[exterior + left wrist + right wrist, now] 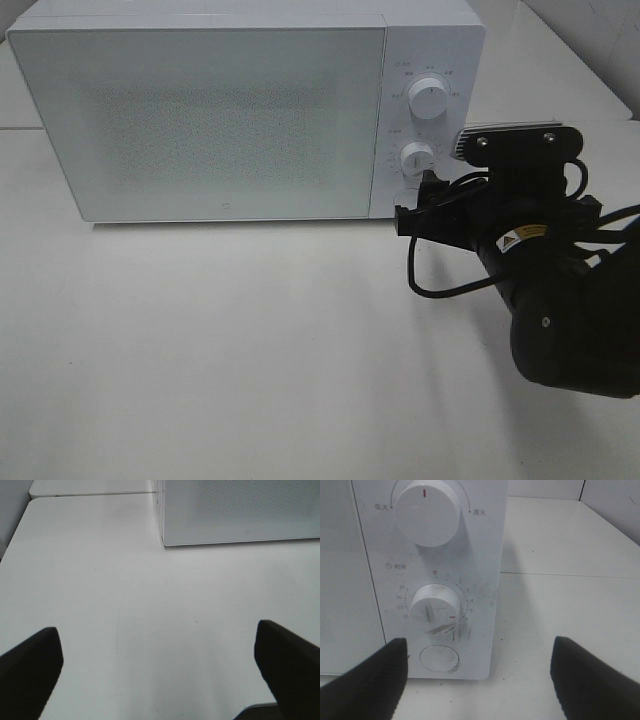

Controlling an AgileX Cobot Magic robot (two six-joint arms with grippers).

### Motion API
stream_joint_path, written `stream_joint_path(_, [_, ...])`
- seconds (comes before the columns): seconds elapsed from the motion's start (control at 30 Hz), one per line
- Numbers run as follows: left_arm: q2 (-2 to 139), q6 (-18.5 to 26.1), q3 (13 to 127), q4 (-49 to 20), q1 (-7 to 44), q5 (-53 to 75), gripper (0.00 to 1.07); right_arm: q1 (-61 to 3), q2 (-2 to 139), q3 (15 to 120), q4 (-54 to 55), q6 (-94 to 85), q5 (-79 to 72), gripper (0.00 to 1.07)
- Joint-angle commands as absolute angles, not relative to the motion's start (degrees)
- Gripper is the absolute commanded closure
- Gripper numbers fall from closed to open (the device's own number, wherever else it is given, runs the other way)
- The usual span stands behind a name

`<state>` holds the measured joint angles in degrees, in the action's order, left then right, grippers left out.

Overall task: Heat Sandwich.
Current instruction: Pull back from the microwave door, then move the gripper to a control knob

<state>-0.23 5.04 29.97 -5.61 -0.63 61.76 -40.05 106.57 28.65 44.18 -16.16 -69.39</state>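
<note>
White desk [200,350] under everything; microwave [200,120] at upper left of overhead view, door shut. Sandwich not visible in any view; maybe behind frosted door, cannot tell. Right tool [418,203] at centre right, jaws wide apart, empty, facing control panel just beside timer knob [417,157]; round button [439,658] straight ahead, in line with gap. Left tool [160,675] fully spread, empty, over desk, well apart from panel. Right arm nearer; coming move likely knob or button.
</note>
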Motion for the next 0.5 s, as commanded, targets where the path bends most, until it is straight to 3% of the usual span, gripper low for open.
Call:
stream_joint_path(0.03, [-1.7, 4.8, 29.7, -5.8, -0.8, 61.2, 0.06, -40.1, 108.1, 30.5, 43.5, -15.6, -70.2, 0.31])
stream_joint_path(0.5, [-1.7, 4.8, 29.7, -5.8, -0.8, 61.2, 0.06, -35.5, 115.9, 40.2, 38.9, -15.0, -66.5, 0.31])
